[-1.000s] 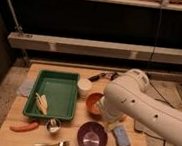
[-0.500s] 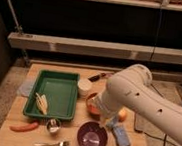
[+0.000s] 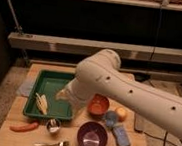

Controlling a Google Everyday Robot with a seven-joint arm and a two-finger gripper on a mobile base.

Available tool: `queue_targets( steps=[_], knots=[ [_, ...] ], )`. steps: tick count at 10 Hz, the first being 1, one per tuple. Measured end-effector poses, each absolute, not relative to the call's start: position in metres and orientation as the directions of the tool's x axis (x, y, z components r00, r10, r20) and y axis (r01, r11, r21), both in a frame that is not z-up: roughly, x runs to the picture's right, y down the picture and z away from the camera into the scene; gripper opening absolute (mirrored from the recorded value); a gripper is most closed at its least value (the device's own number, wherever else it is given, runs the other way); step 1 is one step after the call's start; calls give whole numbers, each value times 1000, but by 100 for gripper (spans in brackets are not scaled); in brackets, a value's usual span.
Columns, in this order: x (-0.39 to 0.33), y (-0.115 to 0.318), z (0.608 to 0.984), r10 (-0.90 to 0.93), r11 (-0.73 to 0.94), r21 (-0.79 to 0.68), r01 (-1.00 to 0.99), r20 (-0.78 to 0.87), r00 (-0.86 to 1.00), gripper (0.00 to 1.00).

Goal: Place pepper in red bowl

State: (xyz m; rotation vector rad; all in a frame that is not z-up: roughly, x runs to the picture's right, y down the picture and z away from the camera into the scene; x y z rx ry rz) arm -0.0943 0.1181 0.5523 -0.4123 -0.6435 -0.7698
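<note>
The pepper (image 3: 23, 126), long and red-orange, lies on the wooden table near its front left corner, left of a small metal cup (image 3: 53, 125). The red bowl (image 3: 99, 107) stands mid-table, right of the green tray (image 3: 52, 85), and holds nothing I can see. My bulky white arm (image 3: 117, 88) reaches in from the right. Its gripper (image 3: 63, 95) hangs over the right part of the green tray, up and to the right of the pepper and left of the red bowl. The arm hides most of it.
A pale yellow ribbed item (image 3: 41, 103) lies in the tray. A purple bowl (image 3: 92, 137) stands at the front, with a fork (image 3: 52, 144) to its left. A small orange ball (image 3: 121, 113) and two blue pieces (image 3: 121, 137) lie right of the red bowl.
The arm has swung left from above the red bowl to above the green tray. The red bowl now shows fully. The pepper has not moved.
</note>
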Motion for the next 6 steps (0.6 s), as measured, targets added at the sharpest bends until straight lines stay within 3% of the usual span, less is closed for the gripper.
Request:
queue_targets(
  steps=[6],
  knots=[
    [-245,143,553,-543,535,-6,845,764,350,65]
  ],
)
